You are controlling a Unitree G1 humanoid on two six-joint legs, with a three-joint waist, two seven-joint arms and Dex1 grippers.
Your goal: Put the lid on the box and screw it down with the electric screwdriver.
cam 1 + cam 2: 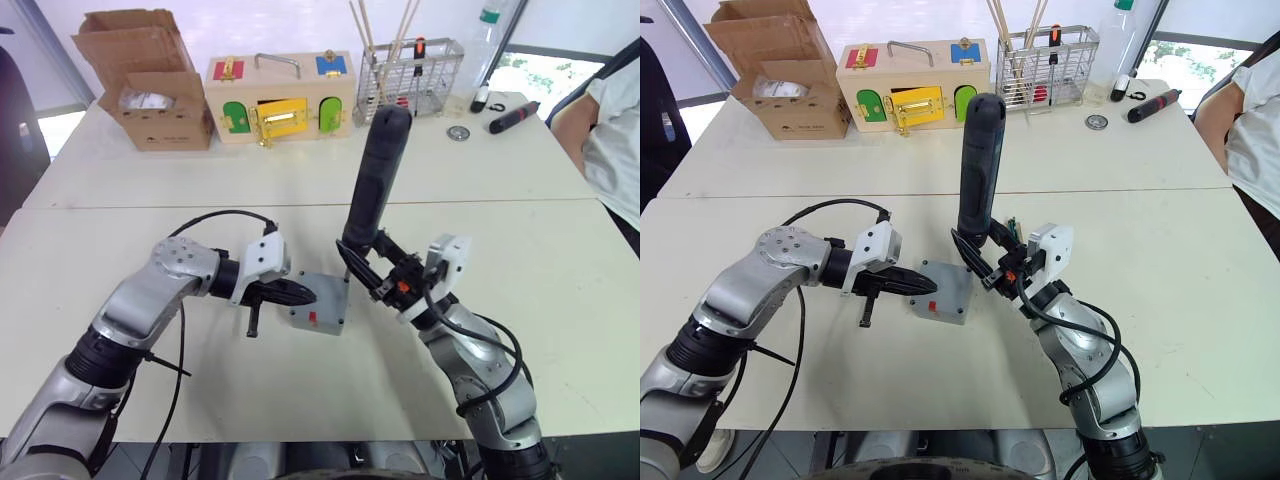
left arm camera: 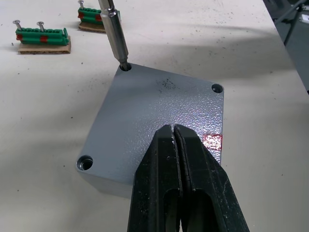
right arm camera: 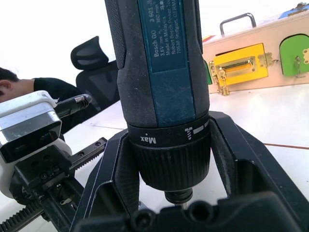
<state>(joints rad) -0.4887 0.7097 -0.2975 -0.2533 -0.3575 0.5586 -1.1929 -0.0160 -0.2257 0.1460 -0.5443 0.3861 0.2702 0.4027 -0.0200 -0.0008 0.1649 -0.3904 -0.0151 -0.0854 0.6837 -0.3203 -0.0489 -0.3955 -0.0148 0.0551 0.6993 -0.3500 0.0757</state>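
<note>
Item count: one box, grey, fitted with one lid; four corner holes of the lid are visible. One electric screwdriver. Two grippers: left gripper and right gripper. Two green screw holders on cardboard pads, each carrying upright screws. At the far side of the counter: one brown cardboard box, one wooden box with coloured doors, one wire basket, one small black-and-red tool, one small round metal disc. One person at the right edge.
</note>
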